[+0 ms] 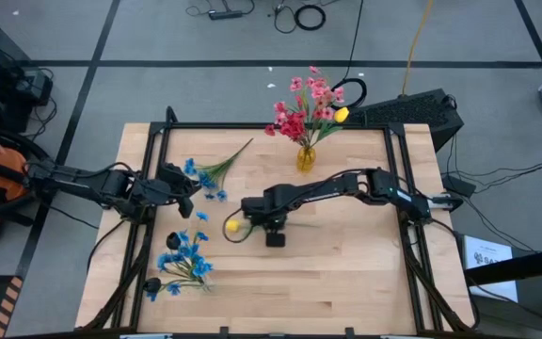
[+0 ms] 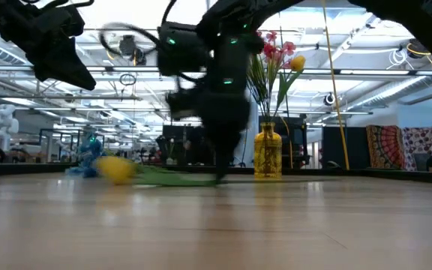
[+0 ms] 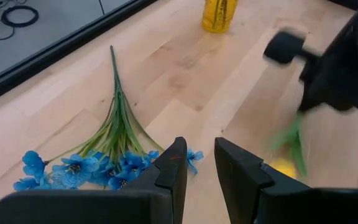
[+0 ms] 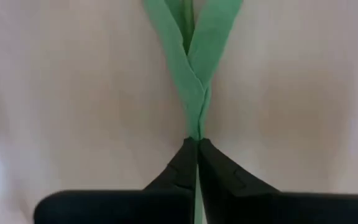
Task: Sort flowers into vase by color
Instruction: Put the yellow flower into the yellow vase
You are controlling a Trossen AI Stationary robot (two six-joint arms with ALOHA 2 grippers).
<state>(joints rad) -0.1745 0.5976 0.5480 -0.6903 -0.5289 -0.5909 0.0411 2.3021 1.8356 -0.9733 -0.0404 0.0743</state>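
High view, front of table: two bunches of small blue cloth flowers on thin green stems (image 1: 184, 262) lie flat on the pale wooden table (image 1: 346, 282), near its front left corner.
Yellow flower: a yellow bud on a green stem with long leaves (image 1: 234, 226) lies on the wood near the middle of the table.
Right gripper: the dark right gripper (image 1: 273, 224) is low at the table, its two fingers pressed together on the green stem of the yellow bud.
Left gripper: the dark left gripper (image 1: 183, 182) hangs over the left side of the table, its fingers (image 3: 174, 171) a little apart, with nothing between them.
Third blue bunch: one more blue sprig with a long green stem (image 1: 210, 175) lies just beside the left gripper.
Vase: a clear yellow glass vase (image 1: 306, 157) stands upright near the far edge, holding pink and red flowers (image 1: 304, 105) and one yellow bud (image 1: 342, 115).
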